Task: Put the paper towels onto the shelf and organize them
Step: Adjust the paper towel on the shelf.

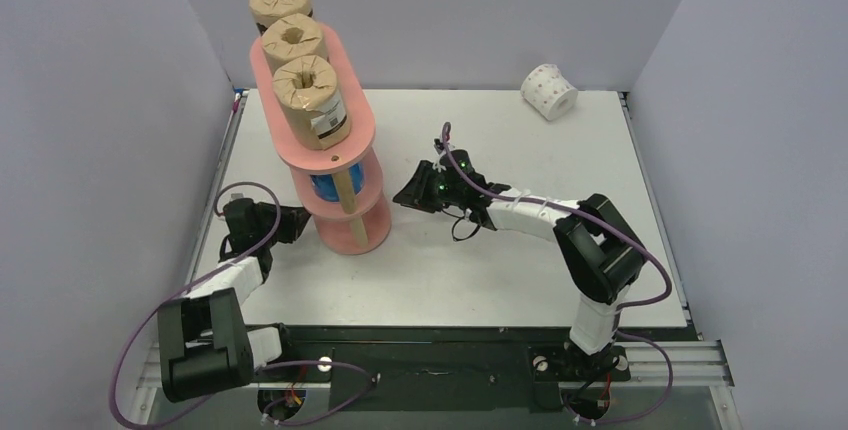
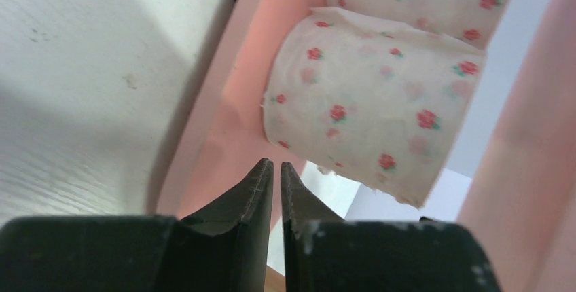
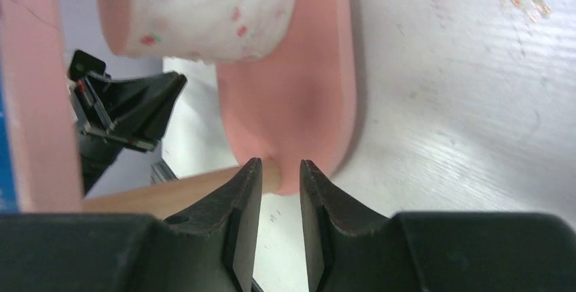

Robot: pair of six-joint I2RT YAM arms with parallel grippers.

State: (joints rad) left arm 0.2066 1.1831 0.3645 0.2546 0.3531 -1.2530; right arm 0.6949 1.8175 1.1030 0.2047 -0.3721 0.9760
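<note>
brown rolls (image 1: 310, 98): 3 | blue rolls (image 1: 325, 188): 1 in sight, partly hidden | white pink-dotted rolls (image 2: 367, 102): 3, two seen in the left wrist view, one on the bench (image 1: 450, 270) | shelf (image 1: 350, 235): 1, with 3 boards

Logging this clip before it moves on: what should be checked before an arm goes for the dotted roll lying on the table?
1. Left gripper empty, fingers almost touching: ok.
2. Right gripper empty, fingers slightly apart: ok.
3. Brown rolls upright on the top board of the shelf: ok.
4. All rolls shelved: not ok, the loose dotted roll lies at the table's far right corner.
5. Table between the right gripper and that roll bare: ok.
6. Room on the bottom board beside the shelved dotted rolls: cannot tell.
</note>
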